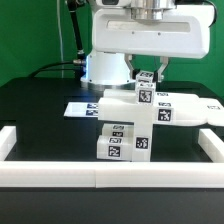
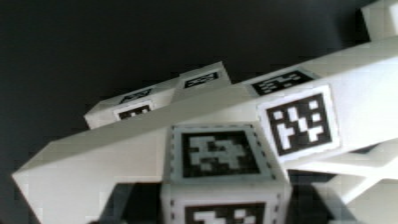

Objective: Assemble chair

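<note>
The chair [image 1: 125, 135] stands partly built in the middle of the black table, a stack of chunky white blocks with black-and-white tags. Its backrest stretches toward the exterior view's right. My gripper [image 1: 147, 78] hangs straight above it, shut on a small white block on top of the stack. In the wrist view the tagged block [image 2: 224, 160] fills the gap of the gripper [image 2: 226, 205], with a dark finger [image 2: 132, 200] on each side. Behind it lie the backrest and another tagged block [image 2: 302, 115].
The marker board [image 1: 82, 108] lies flat behind the chair on the exterior view's left. A low white border rail [image 1: 100, 176] runs along the front and up both sides. The arm's white base [image 1: 105, 65] stands at the back.
</note>
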